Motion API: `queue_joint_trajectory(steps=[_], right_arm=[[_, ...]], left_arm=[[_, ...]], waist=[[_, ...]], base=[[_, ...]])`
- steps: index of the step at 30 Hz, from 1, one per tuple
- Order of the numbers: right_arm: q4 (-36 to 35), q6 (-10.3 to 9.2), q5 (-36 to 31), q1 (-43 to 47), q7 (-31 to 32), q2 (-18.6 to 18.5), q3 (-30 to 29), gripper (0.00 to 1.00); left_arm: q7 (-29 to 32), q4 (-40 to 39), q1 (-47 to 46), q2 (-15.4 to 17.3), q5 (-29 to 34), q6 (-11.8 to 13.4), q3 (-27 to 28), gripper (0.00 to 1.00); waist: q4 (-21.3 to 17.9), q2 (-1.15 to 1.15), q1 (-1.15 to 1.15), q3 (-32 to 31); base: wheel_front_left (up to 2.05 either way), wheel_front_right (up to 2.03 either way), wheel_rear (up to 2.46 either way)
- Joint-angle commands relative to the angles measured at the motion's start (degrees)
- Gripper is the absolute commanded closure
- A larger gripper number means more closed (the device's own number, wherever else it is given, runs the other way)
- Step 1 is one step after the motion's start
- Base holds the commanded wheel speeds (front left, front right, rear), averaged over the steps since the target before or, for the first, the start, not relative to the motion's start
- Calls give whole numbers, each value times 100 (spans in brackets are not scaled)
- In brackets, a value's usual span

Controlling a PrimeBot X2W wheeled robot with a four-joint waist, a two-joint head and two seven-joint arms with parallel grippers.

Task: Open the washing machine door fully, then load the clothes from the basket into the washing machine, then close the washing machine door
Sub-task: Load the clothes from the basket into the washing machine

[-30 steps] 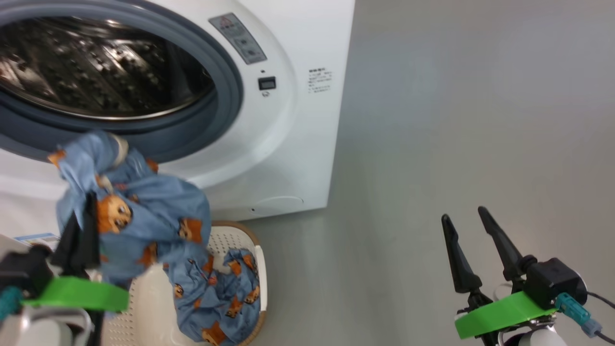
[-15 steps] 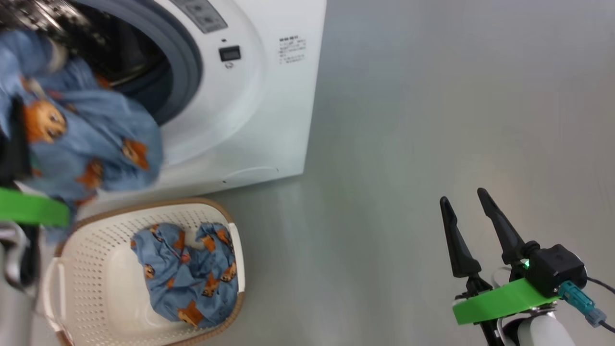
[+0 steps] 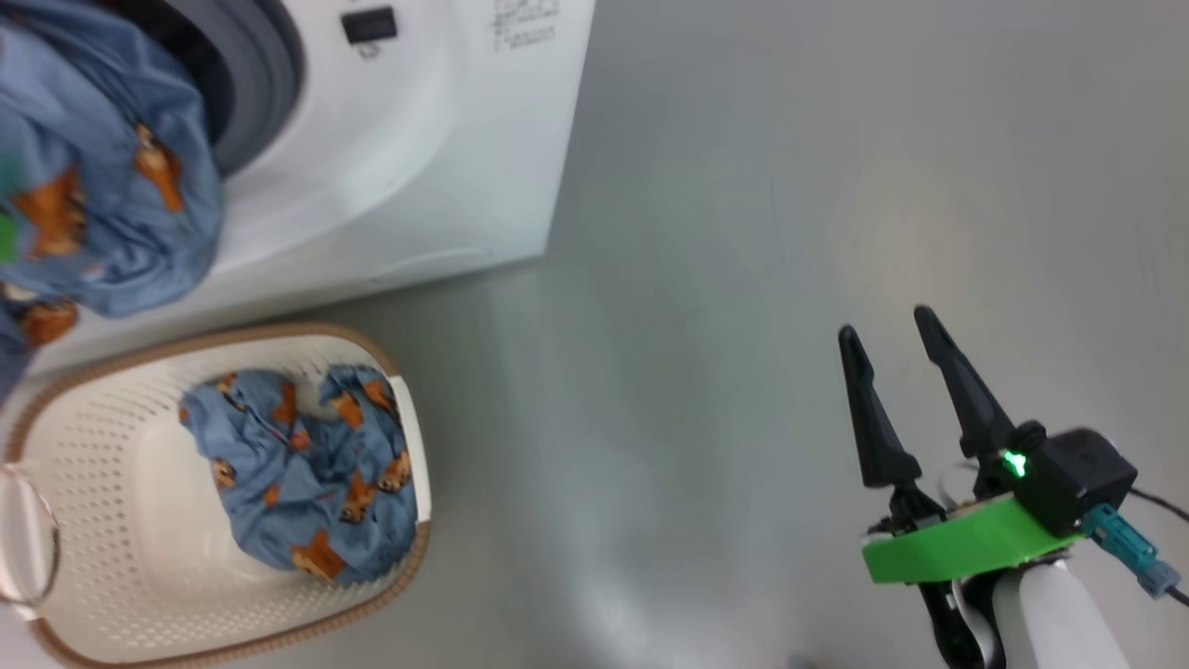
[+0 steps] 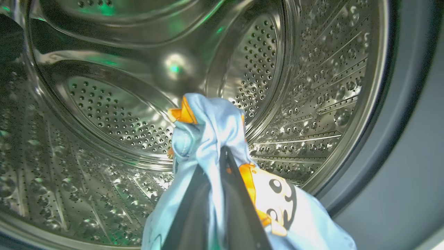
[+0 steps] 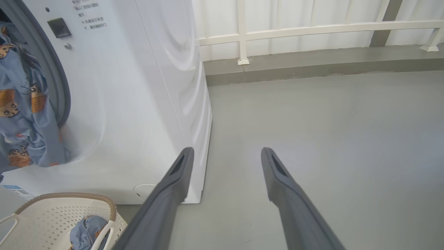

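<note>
Left wrist view | left end effector [image 4: 222, 151] clamped on clothes [image 4: 208, 118] at drum [image 4: 104, 104] | right end effector [image 3: 884, 322] apart

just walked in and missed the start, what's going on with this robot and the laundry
The robot is loading laundry. Its left gripper is shut on a light blue bear-print garment, held at the mouth of the steel perforated drum of the white front-loading washing machine. A second blue bear-print bundle lies in the cream perforated plastic basket in front. The right gripper is open and empty over the grey floor.
</note>
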Motion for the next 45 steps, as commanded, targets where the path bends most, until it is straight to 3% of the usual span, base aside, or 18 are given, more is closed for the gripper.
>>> queue_joint_trajectory(steps=[1, 11, 20, 24, 30, 35, 40, 41, 42, 43, 45], right_arm=[[-177, 50, 70, -99, -27, -20, 188, 0], [-241, 50, 242, -266, -27, -20, 445, 0], [-266, 50, 283, -215, -27, -20, 616, 0], [-274, 50, 292, -210, -27, -20, 669, 0], [-286, 50, 338, -215, -27, -20, 750, 0], [-312, 50, 385, -287, -27, -20, 775, 0], [-283, 50, 398, -309, -27, -20, 773, 0], [-275, 50, 400, -313, -27, -20, 769, 0], [-267, 50, 402, -319, -27, -20, 764, 0], [-255, 50, 401, -321, -27, -20, 757, 0], [-240, 50, 394, -334, -27, -20, 732, 0]], left_arm=[[49, -31, -262, 384, -79, -17, 90, 100], [527, 614, -1643, 823, -621, -17, -860, 100], [1216, 1278, -2447, 880, -1505, -17, -1151, 100], [1229, 1440, -2707, 881, -1698, -17, -1225, 100], [10, 1343, -3195, 989, -1307, -15, -1264, 100], [-113, 552, -3259, 1006, -655, 81, -750, 100], [-115, 479, -2877, 856, -416, 75, -359, 100], [-115, 490, -2827, 824, -367, 68, -300, 92], [-116, 567, -2763, 782, -354, 60, -258, 52], [-116, 679, -2711, 720, -387, 47, -236, 0], [-116, 773, -2673, 649, -363, 27, -217, 0]], waist=[[-155, 0, 0, 398], [-346, 0, 0, 1140], [-442, 0, 0, 1386], [-441, 0, 0, 1463], [-464, 0, 0, 1583], [-504, 0, 0, 1674], [-506, 0, 0, 1638], [-499, 0, 0, 1629], [-492, 0, 0, 1616], [-481, 0, 0, 1599], [-441, 0, 0, 1575]], base=[[0, 0, 0], [0, 0, 0], [0, 0, 0], [0, 0, 0], [0, 0, 0], [0, 0, 0], [0, 0, 0], [0, 0, 0], [0, 0, 0], [0, 0, 0], [0, 0, 0]])
